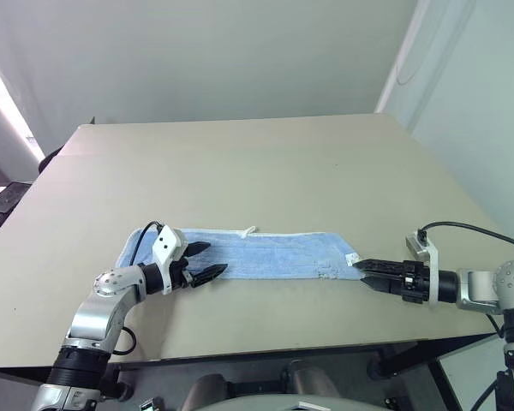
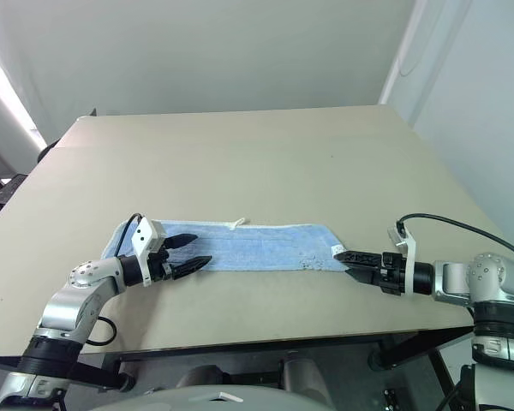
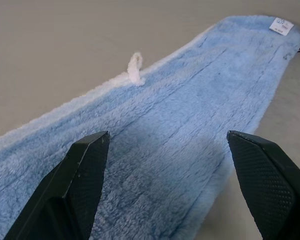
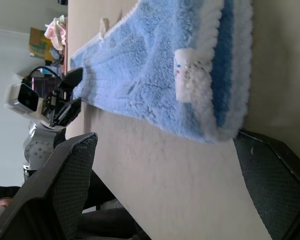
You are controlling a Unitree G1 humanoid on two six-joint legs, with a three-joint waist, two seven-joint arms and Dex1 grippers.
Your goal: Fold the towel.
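Observation:
The towel (image 1: 265,254) lies on the table (image 1: 240,163) as a long, narrow light blue strip, doubled lengthwise, running left to right near the front edge. Its white loop (image 1: 247,231) sticks out of the far long edge and a white tag (image 1: 352,258) sits at the right end. My left gripper (image 1: 214,259) hovers open over the towel's left part, pointing along the strip, with its fingers (image 3: 80,180) spread above the pile. At the right end my right gripper (image 1: 360,265) is open, its fingers (image 4: 65,190) on either side of the tagged corner (image 4: 187,72), gripping nothing.
The tan table stretches far back behind the towel, and its front edge (image 1: 265,349) runs just under both arms. A pale wall stands behind and to the right. Dark clutter (image 1: 4,199) sits beyond the table's left edge. A black cable (image 1: 471,229) loops off the right wrist.

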